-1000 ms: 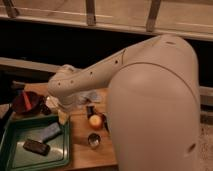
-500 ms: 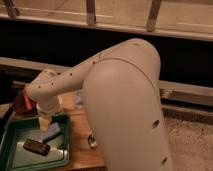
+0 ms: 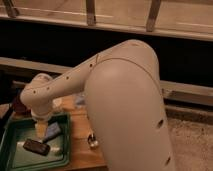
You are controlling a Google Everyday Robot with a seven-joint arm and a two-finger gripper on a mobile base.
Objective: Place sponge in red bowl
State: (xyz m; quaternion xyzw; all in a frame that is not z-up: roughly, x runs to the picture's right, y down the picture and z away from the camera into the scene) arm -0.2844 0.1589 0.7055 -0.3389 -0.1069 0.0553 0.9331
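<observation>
Arm: we are seeing smooth, matt cream plastic.
Tray: we are seeing glossy green plastic.
Table: wood, at the Tray's three o'clock.
Gripper: hovering over the Tray.

Count: 1 grn tray w/ 1 sponge, 1 dk bar; 1 pincer over grn tray.

Arm: a bulky, cream-white, smooth-shelled arm is seen filling the centre and right of the camera view, bent at the elbow and extended toward the left
Wrist: a rounded cream-white wrist joint is angled downward at the arm's left end
Gripper: the tan and dark two-finger gripper is pointed straight down beneath the wrist joint, low at the left
</observation>
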